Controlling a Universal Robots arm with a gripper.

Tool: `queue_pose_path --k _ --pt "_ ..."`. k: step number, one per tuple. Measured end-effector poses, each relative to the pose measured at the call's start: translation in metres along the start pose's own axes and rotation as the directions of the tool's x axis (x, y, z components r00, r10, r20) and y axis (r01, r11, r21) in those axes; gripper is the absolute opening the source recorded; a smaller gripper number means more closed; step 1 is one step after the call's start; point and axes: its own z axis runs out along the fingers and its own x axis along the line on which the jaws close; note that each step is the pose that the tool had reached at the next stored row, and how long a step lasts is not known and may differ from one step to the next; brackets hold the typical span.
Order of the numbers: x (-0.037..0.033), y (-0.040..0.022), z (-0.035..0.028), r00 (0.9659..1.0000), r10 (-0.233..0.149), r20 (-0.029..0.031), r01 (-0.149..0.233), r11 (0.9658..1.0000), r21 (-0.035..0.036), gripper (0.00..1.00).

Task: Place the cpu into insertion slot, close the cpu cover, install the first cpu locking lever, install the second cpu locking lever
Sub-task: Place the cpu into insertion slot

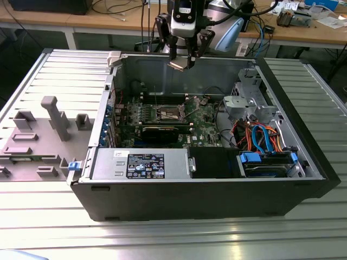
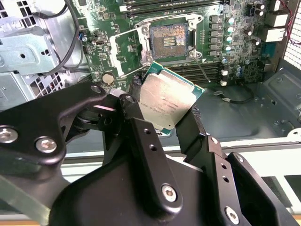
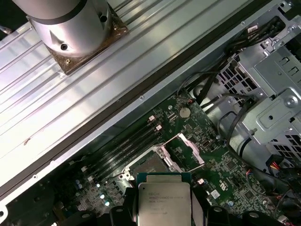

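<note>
My gripper (image 2: 162, 114) is shut on the cpu (image 2: 167, 100), a small square chip with a silver-grey top and green edge, held by two opposite sides between black fingers (image 2: 134, 110). In the exterior view the gripper (image 1: 182, 63) hangs above the far wall of the open computer case, well above the board. The insertion slot (image 2: 168, 40) lies bare on the green circuit board, its dark pin field showing. The cpu cover (image 2: 126, 52) stands swung open beside the slot. In the first wrist view the cpu (image 3: 164, 200) is over the slot (image 3: 149, 164), with the cover (image 3: 184, 149) beyond.
A black graphics card (image 1: 160, 132) lies in front of the slot. The power supply (image 1: 141, 162), a metal drive cage (image 1: 244, 103) and coloured cables (image 1: 260, 135) fill the case. Memory slots (image 2: 197, 70) run beside the socket. A grey fixture (image 1: 54, 116) stands outside on the exterior view's left.
</note>
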Motion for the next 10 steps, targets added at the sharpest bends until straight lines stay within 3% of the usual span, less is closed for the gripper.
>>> queue_pose_path --k 10 --pt "0.0 0.0 0.0001 0.9984 0.057 0.005 -0.057 0.9984 -0.0013 0.55"
